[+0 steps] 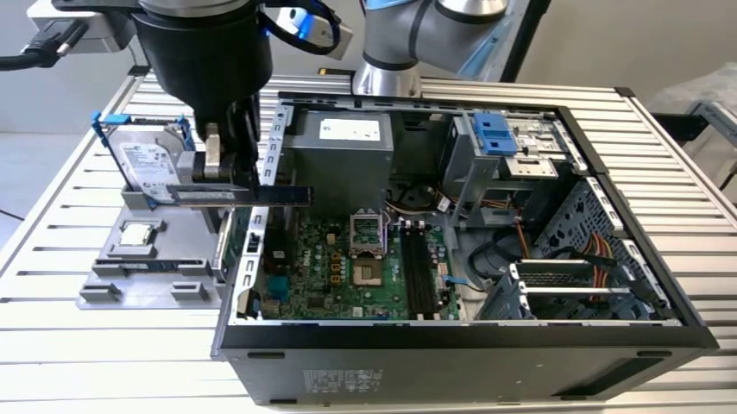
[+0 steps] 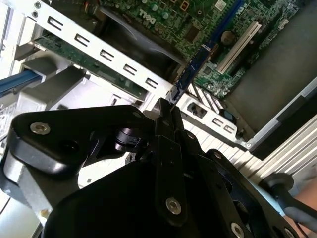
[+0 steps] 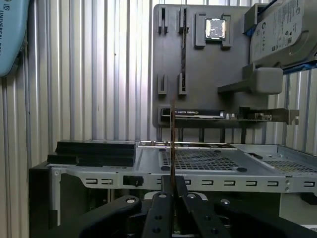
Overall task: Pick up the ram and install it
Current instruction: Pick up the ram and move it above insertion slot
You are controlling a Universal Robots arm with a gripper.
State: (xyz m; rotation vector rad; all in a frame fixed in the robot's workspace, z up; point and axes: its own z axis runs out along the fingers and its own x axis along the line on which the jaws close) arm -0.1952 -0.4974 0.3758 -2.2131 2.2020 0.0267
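The arm's gripper is clamped on the ram, a thin bluish stick held level and on edge in the air. It hangs over the side wall of the open computer case at the exterior view's left. This is between the gray parts holder, which carries a hard drive, and the motherboard. The black memory slots lie well apart from it. In the first wrist view the fingers pinch the stick from both sides.
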